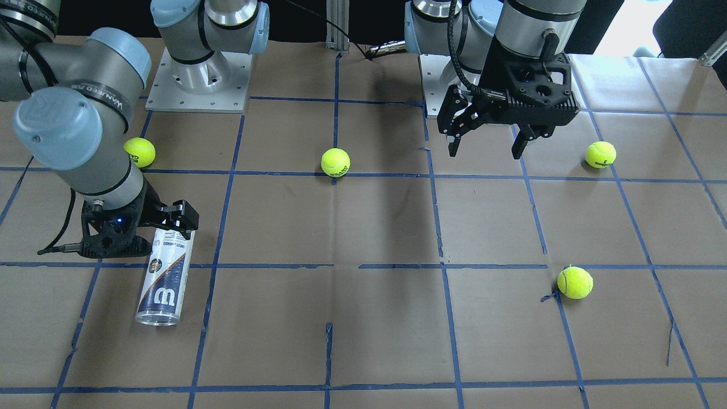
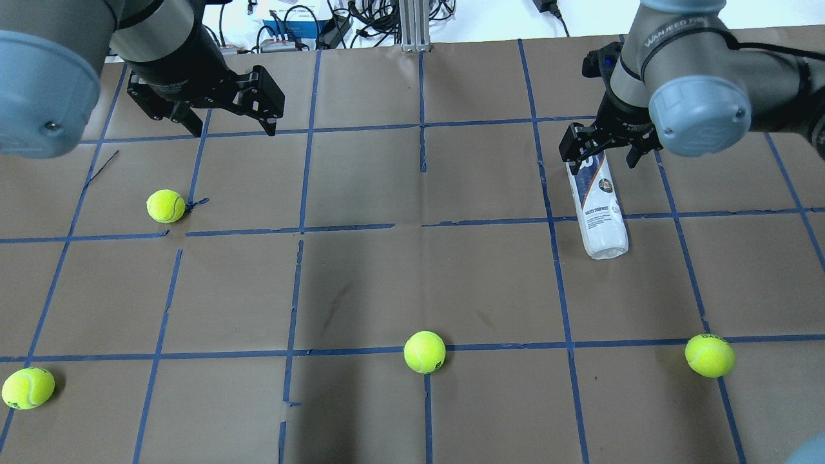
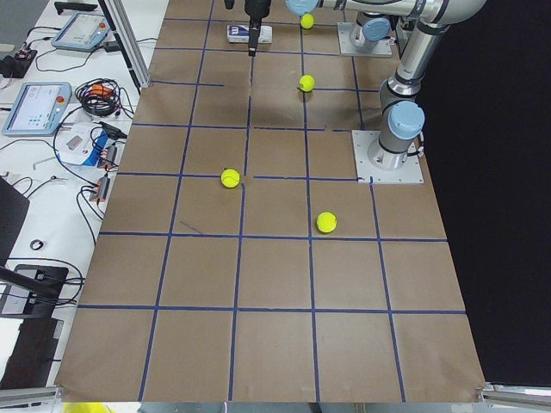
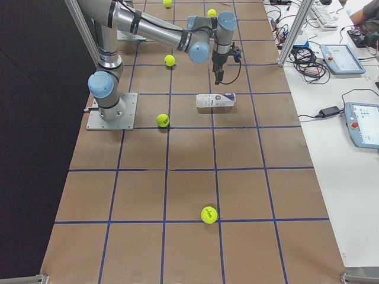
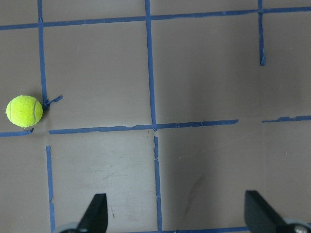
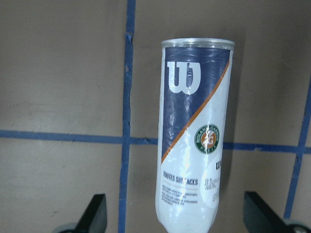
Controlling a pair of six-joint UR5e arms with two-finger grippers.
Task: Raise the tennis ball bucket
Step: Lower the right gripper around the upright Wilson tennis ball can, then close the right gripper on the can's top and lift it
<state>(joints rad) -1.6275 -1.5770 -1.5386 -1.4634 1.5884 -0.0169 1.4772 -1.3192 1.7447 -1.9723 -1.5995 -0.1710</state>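
Right hand (image 6: pixel 177 218) open, fingers astride tennis ball bucket (image 6: pixel 194 136) lying sideways on surface (image 6: pixel 58 73) directly beneath; likely light, slick, thin-walled, so pinch gently across barrel mid-label.

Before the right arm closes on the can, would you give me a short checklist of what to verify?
1. Right pincer open: ok, fingers wide either side of the can.
2. Can centred between the fingers: ok, slightly off-centre.
3. Can lying flat on the table: ok.
4. Pincer low enough to grip: not yet.
5. Balls clear of the can: ok, nearest ball lies well apart.
6. Left pincer out of the way: ok, open, far off.
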